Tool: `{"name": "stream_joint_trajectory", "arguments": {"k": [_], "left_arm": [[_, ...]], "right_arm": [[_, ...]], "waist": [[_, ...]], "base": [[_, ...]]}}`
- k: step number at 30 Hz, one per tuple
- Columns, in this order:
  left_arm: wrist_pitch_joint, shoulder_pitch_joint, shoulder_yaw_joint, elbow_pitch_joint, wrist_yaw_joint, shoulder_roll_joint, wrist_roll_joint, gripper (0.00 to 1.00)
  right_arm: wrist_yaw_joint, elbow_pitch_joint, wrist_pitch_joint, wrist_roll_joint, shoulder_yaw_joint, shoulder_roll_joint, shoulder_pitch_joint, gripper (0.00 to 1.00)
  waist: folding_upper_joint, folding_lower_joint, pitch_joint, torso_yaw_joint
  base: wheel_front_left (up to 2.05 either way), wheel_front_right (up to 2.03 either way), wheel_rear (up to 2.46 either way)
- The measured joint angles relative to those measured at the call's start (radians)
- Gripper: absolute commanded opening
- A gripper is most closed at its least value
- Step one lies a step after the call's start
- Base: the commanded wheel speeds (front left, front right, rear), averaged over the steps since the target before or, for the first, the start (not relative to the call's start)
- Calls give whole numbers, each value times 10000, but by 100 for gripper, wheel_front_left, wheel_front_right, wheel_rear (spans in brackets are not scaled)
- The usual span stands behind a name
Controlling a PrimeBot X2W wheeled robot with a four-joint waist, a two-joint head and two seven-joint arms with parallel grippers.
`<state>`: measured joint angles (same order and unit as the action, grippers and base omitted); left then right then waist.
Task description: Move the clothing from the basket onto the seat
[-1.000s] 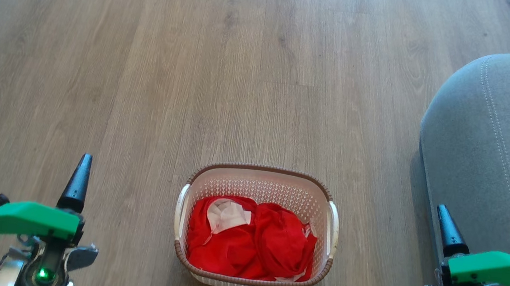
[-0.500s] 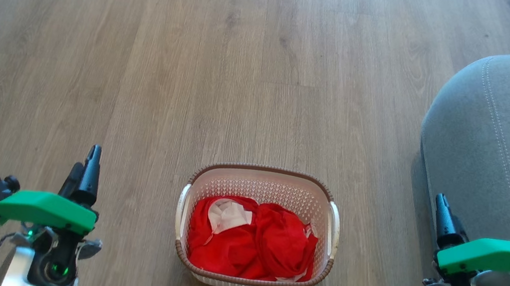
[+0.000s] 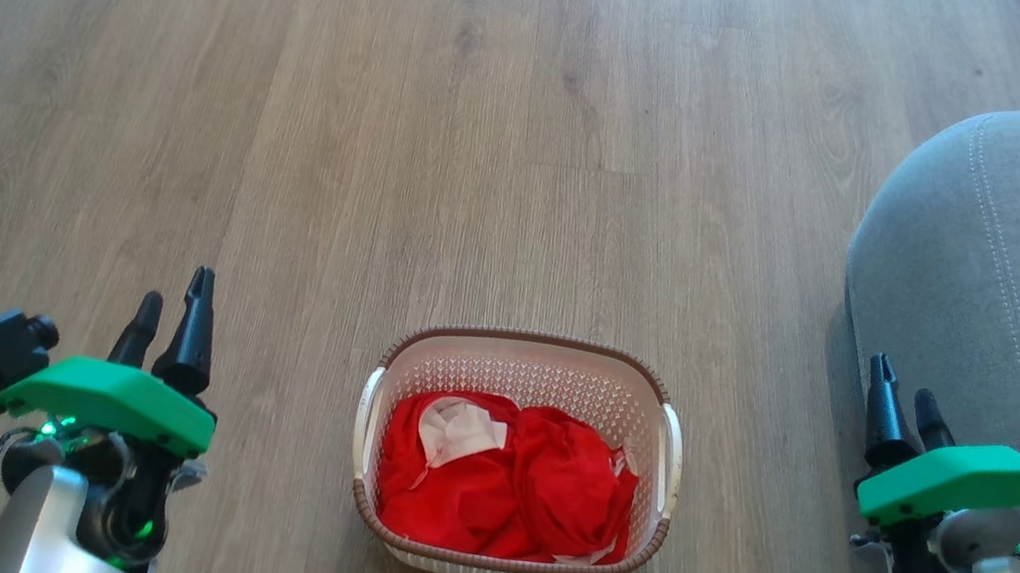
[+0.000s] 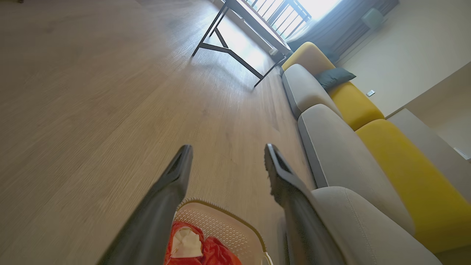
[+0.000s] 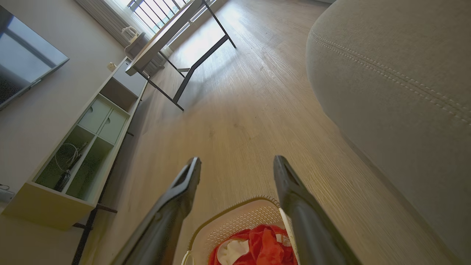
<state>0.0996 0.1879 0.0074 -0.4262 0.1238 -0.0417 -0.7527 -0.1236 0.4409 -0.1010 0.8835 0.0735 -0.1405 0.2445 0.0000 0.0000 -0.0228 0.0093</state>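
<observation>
Head view: 2 grippers, left gripper (image 3: 175,292) & right gripper (image 3: 901,380), both w/ fingers spread, flank 1 basket (image 3: 528,338) on the floor (image 3: 494,122). Red clothing (image 3: 530,492) bunched inside basket, pcs count unclear. 1 grey seat (image 3: 1006,280) beside right gripper.

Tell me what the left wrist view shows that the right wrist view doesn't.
Left wrist view adds: yellow backrests behind the grey sofa cushions, and a dark pillow on them. Right wrist view adds: a shelf unit along the wall and a dark screen above it. Shared: the basket with the red clothing at the bottom edge, the grey seat beside it, the black-legged table and the wooden floor.
</observation>
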Motion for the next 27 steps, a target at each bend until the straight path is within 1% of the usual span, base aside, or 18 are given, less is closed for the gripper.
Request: {"name": "stream_joint_trajectory", "arguments": {"k": [11, 27], "left_arm": [[320, 209, 17, -221, -8, 0, 1664, 100], [746, 630, -13, -527, -10, 6, 3607, 100]], "right_arm": [[0, 345, -263, -1143, 654, -293, 430, 100], [0, 698, -750, -2554, 1572, -621, 1050, 100]], "waist": [[0, 0, 5, 60], [0, 0, 24, 152]], "base": [[0, 0, 0], [0, 0, 0]]}}
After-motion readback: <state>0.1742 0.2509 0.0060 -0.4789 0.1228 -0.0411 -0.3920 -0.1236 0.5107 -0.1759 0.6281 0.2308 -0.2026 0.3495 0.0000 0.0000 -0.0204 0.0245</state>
